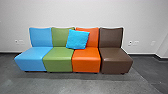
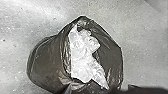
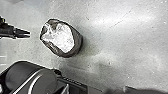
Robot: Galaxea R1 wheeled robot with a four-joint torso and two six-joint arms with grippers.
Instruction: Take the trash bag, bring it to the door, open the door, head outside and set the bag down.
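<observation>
Resting on the concrete floor [image 2: 140,37], the black trash bag [image 2: 45,62] gapes open over its crumpled white filling [image 2: 82,65] (paper or plastic, I cannot tell which). The left claw [image 3: 29,34] is near the bag but apart from it, its tips parted by a narrow gap with nothing between them; how the right claw stands, or whether it has hold of anything, I cannot tell. The task looks to be at its very start: no step appears complete, and the lifting, carrying, door-opening, going outside and setting down all remain. Neither the bag, the four armless lounge chairs [image 1: 58,55] nor the turquoise throw pillow [image 1: 77,39] bears a readable brand, label or writing.
</observation>
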